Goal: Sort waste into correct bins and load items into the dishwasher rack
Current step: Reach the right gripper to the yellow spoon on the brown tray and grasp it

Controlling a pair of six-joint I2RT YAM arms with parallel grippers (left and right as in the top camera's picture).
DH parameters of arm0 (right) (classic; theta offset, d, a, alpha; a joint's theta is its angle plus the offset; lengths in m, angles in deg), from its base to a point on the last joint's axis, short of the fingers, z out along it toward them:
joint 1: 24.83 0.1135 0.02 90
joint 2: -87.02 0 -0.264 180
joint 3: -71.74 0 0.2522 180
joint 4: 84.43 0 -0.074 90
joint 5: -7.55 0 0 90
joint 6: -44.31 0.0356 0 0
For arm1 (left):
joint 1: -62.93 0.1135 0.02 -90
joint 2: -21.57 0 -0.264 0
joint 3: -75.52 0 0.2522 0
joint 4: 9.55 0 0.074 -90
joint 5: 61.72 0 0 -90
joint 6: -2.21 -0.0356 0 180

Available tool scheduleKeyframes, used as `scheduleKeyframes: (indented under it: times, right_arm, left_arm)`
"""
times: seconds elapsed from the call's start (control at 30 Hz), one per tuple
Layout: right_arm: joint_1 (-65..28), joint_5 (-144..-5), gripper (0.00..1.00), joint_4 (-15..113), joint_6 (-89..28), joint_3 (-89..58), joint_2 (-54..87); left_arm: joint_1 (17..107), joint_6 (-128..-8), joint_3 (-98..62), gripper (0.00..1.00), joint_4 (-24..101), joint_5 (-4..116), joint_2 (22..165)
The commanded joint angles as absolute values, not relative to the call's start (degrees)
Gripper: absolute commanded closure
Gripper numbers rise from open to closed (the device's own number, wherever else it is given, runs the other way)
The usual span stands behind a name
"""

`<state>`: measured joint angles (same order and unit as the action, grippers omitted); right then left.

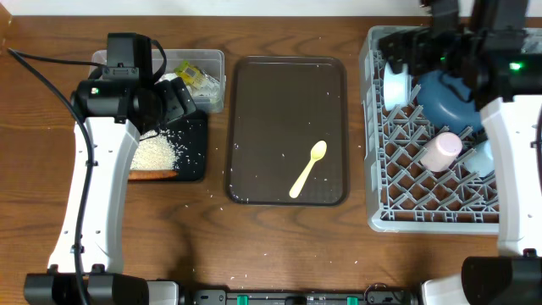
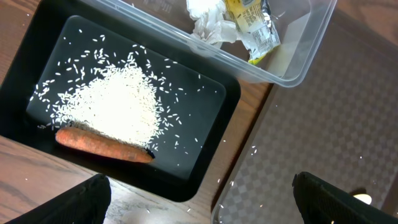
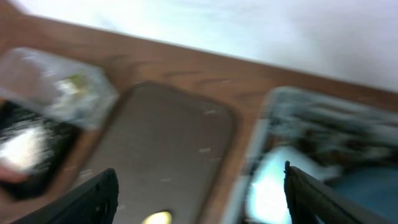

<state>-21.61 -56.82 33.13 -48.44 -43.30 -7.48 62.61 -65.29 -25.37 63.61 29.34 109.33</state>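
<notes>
**Waste lies in both bins; pale yellow spoon (image 1: pixel 307 169) alone on the brown serving tray (image 1: pixel 279 93)**

Loose white rice grains (image 2: pixel 118 106) sit heaped in the shallow black tray (image 2: pixel 208 134). The small orange sausage-like piece (image 2: pixel 102 144) lies along the heap's edge, touching it. Just beside that tray, the clear plastic tub (image 2: pixel 292 56) holds the crumpled white tissue (image 2: pixel 208 18) and the yellow-green snack wrapper (image 2: pixel 252 25). A few stray grains dot the serving tray.

The left gripper (image 2: pixel 205 202) hovers over the black tray's corner, fingers spread wide with nothing between them.

The grey dishwasher rack (image 1: pixel 423 203) holds the large blue bowl (image 1: pixel 449 97), the small white bowl (image 1: pixel 395 85), the pale pink cup (image 1: pixel 442 151) and the light blue cup (image 1: pixel 480 157). The right gripper (image 3: pixel 199 199) hangs above the rack's corner by the white bowl. Its wrist view is blurred, yet the fingers show apart and empty.
</notes>
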Motion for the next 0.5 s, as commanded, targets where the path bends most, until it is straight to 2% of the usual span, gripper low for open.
scheduleKeyframes:
  times: [0.0, 0.13, 0.23, 0.47]
  right_arm:
    - [-16.6, -56.0, 0.18, 31.7, -41.0, -43.5, -9.1]
    - [-9.4, -67.2, 0.18, 26.7, -33.0, -43.5, -11.7]
    - [-5.0, -73.6, 0.27, 21.8, -23.8, -43.4, -15.0]
    - [2.1, -75.2, 0.37, 18.6, -14.5, -40.8, -23.9]
  left_arm:
    - [62.9, -65.4, -25.5, 0.04, 63.7, 28.4, 109.7]
    - [62.9, -65.4, -25.5, 0.04, 63.7, 28.4, 109.7]
    - [62.9, -65.4, -25.5, 0.04, 63.7, 28.4, 109.7]
    - [62.9, -65.4, -25.5, 0.04, 63.7, 28.4, 109.7]
